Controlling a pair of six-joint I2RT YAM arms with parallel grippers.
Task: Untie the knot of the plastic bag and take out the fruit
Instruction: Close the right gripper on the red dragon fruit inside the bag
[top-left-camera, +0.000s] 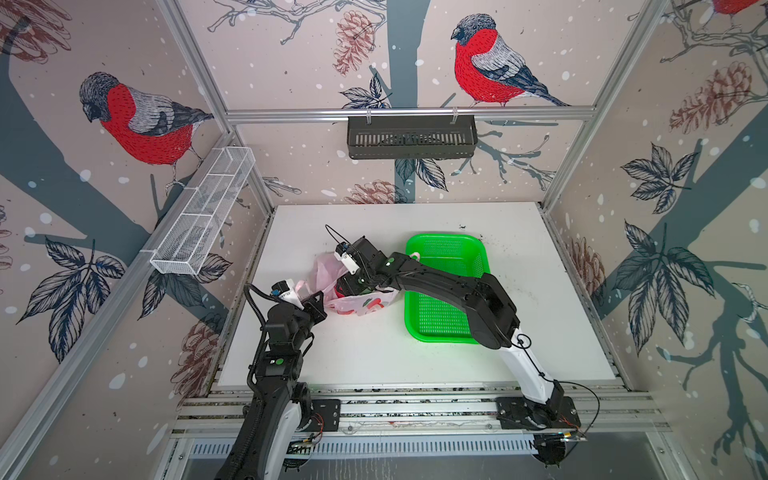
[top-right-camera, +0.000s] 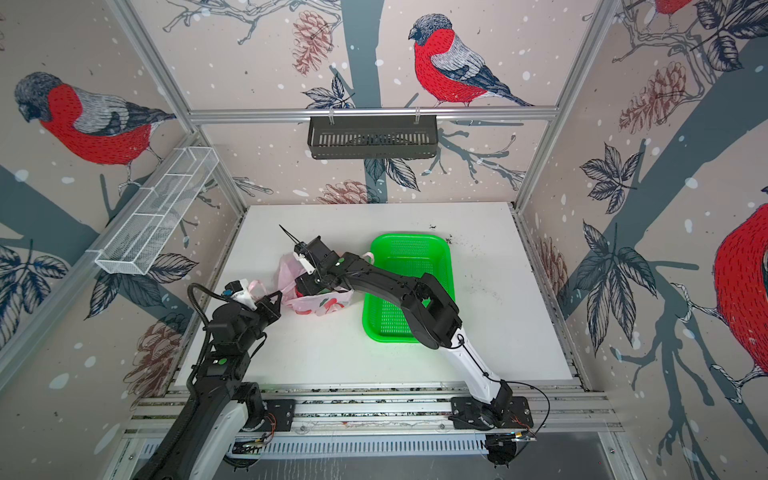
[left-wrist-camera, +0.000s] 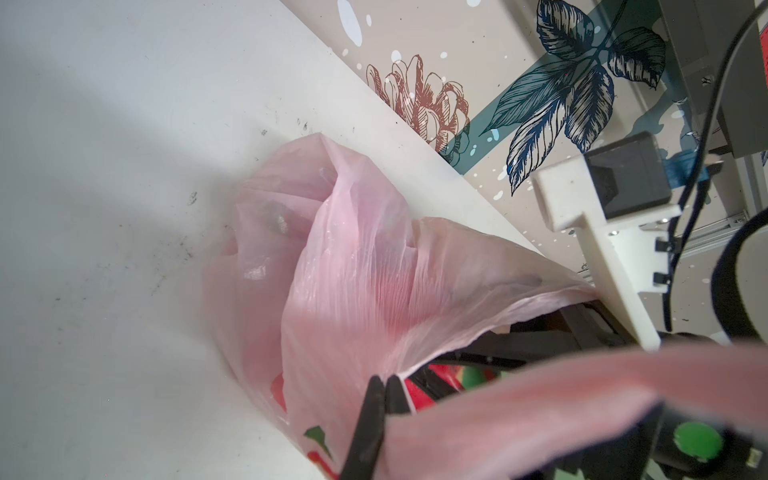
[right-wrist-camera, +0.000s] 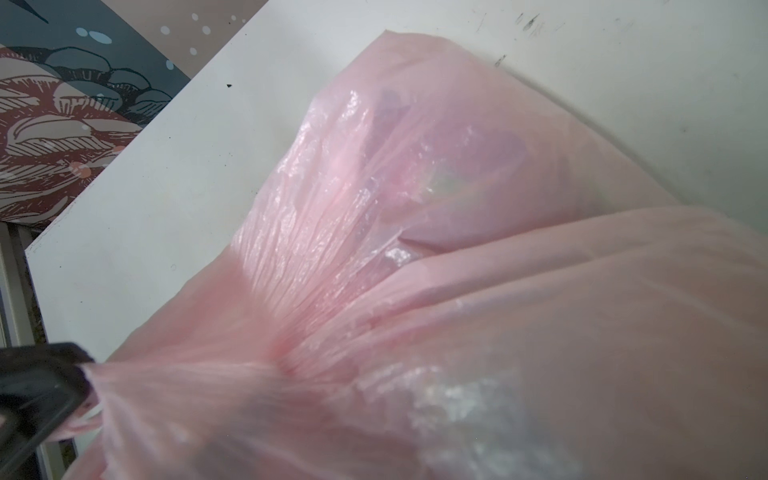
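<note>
Plastic bag (top-left-camera: 361, 305), contents blurred behind pink film, left jaws pinching its edge, right jaws buried, cannot tell spread

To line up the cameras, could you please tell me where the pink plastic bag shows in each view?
Top view: plastic bag mid-table, left of green basket.
Top view: plastic bag there too.
Left wrist: bag centre.
Right wrist: bag centre and right.
Shared landmark: white table.
</note>
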